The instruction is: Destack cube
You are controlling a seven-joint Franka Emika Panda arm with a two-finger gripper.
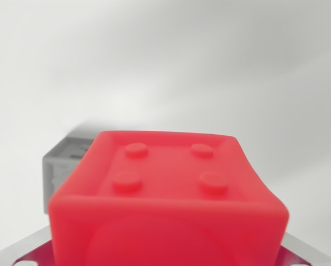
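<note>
A red cube [166, 213] with four round studs in its recessed top fills the lower middle of the wrist view, very close to the camera. My gripper [165, 252] sits at the bottom edge. Only slivers of its fingers [21, 248] show at the two lower corners, pressed against the cube's sides, so it looks shut on the red cube. Behind the red cube, toward the wrist view's left, a grey cube [63, 169] stands blurred and partly hidden. I cannot tell whether the two cubes touch.
A pale, blurred white surface [221, 72] spreads over the upper part of the view and both sides.
</note>
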